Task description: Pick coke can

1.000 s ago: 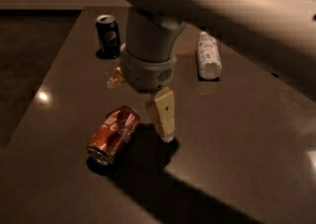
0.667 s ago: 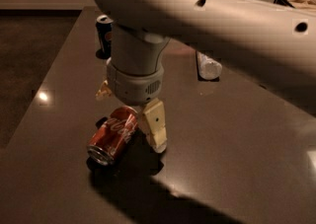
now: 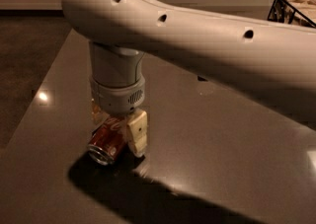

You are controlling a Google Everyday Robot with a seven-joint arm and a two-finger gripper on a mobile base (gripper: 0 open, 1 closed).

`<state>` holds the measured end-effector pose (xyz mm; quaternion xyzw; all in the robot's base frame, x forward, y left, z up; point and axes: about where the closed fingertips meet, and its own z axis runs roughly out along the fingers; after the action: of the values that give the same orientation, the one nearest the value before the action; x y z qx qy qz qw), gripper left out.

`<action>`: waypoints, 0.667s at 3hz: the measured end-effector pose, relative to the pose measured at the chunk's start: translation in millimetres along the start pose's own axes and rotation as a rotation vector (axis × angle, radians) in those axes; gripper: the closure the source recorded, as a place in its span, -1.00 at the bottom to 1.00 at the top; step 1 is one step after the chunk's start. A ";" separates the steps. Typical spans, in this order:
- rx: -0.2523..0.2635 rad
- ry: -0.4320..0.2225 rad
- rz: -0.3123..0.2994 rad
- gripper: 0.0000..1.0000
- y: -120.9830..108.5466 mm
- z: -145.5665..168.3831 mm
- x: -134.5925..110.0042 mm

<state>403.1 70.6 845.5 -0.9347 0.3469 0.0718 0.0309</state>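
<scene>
Chunky cream arm (image 3: 197, 35) with dark round holes (image 3: 162, 18), grey vented wrist cuff (image 3: 117, 94), tan blocky gripper (image 3: 118, 140) down by the surface (image 3: 222, 144).

Cream gripper (image 3: 116, 135) over red-orange coke can (image 3: 105, 145), dk table (image 3: 227, 139)

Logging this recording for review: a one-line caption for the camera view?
Gripper down at the coke can, which lies on its side on the dark table.

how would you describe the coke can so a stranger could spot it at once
On the dark table, follow the big white arm down to its end effector. The coke can lies on its side between the open fingers, silver end facing the camera; it's the only red-orange thing in view.
</scene>
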 end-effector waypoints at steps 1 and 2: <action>-0.013 -0.003 0.014 -0.04 -2.0 0.4 1.3; 0.005 -0.053 0.091 0.42 0.2 -17.6 12.0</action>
<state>413.9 60.8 861.0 -0.9156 0.3882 0.0970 0.0390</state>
